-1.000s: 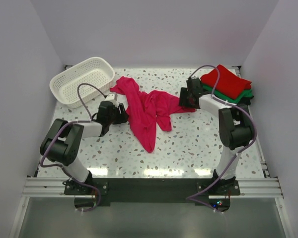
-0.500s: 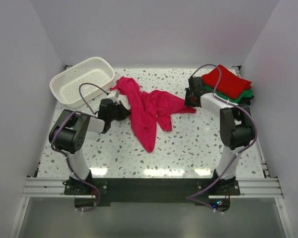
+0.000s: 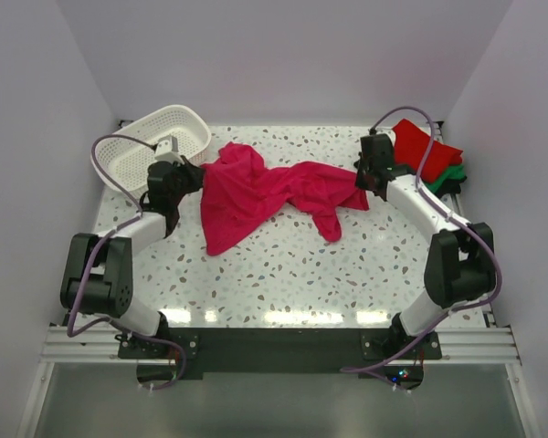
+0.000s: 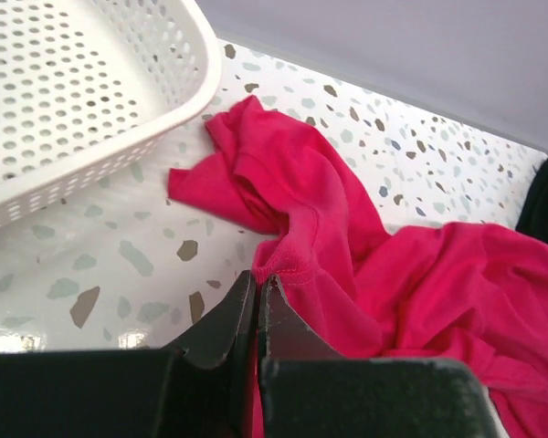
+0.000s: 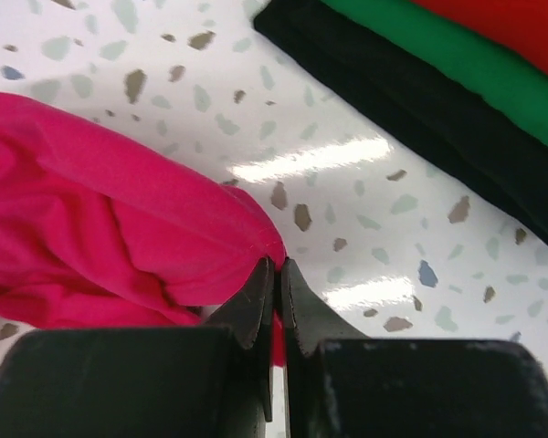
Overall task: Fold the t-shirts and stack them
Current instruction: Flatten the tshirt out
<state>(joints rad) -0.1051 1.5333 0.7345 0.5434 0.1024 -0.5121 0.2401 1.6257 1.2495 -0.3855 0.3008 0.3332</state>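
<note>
currently the left claw (image 4: 258,290) and right claw (image 5: 276,274) each pinch a thin edge of the magenta t-shirt (image 3: 256,187), which is strung between them over the worktop (image 3: 347,265). such shallow bites could slip under tension, or the cloth could drag the folded stack (image 3: 434,160) just beyond the right claw.

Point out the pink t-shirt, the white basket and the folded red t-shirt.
magenta-pink cloth t-shirt (image 3: 245,190): top external view, on its spread body.
white plastic lattice basket (image 4: 55,82): left wrist view, on its bare perforated floor.
folded red cloth t-shirt (image 5: 521,23): right wrist view, on its visible corner.
</note>
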